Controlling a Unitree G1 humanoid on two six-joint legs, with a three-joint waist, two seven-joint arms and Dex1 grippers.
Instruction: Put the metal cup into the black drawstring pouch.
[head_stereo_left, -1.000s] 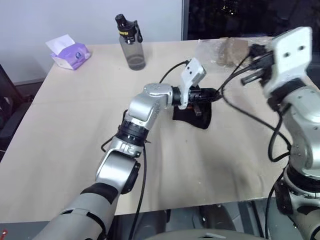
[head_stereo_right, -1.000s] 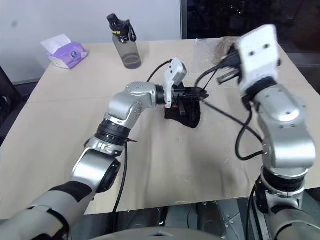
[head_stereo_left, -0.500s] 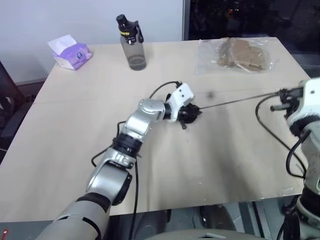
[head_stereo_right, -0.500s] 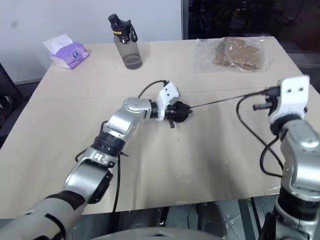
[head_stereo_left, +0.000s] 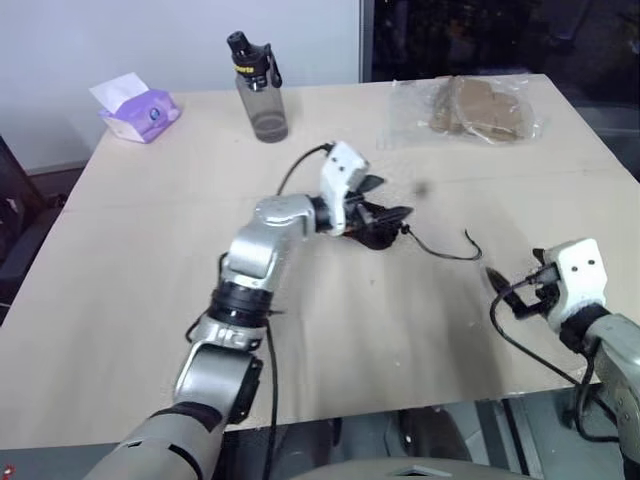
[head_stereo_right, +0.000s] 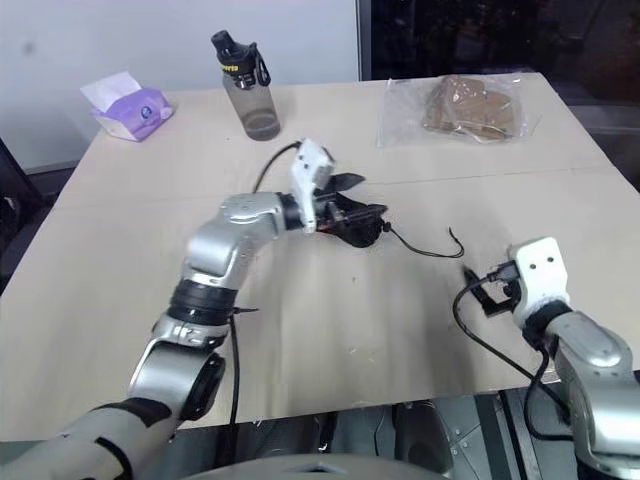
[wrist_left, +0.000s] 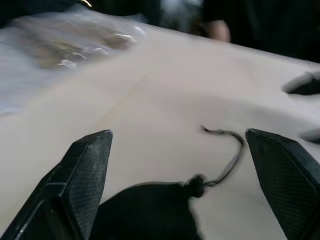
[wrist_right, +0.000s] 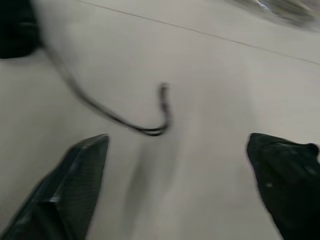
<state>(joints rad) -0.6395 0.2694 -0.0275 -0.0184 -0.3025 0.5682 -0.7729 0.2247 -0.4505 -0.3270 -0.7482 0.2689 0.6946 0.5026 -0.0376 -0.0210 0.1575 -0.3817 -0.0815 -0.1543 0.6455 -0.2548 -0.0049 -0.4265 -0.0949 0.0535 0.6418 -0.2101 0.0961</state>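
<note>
Table edges: you have the near edge of the table (head_stereo_left: 420, 400) just below the right gripper (head_stereo_left: 507, 292); the far edge runs along the wall behind the water bottle (head_stereo_left: 257, 86).
Open room: the widest bare stretch lies on your left half of the table, between the tissue pack (head_stereo_left: 137, 106) and the left arm; the near middle is bare too.
Far items: the clear plastic bag (head_stereo_left: 470, 106) with brown contents sits at the far right, well apart from both grippers.
Room: pale wall behind on the left, dark glass on the right.
Left gripper: your left gripper (head_stereo_left: 385, 205) has its fingers spread wide, just over the black drawstring pouch (head_stereo_left: 372, 234), clamping nothing.
Right gripper: fingers apart, holding nothing, low near the table's near right edge.
Pouch: bunched at mid-table, its cord (head_stereo_left: 445, 250) trailing loose across the table toward the right gripper and ending in a curl.
Metal cup: you cannot see it; whether it sits inside the pouch I cannot tell.
Change: a second ago both grippers were closed, the right one raised high with the cord taut; now the cord lies slack and the right arm has dropped.
</note>
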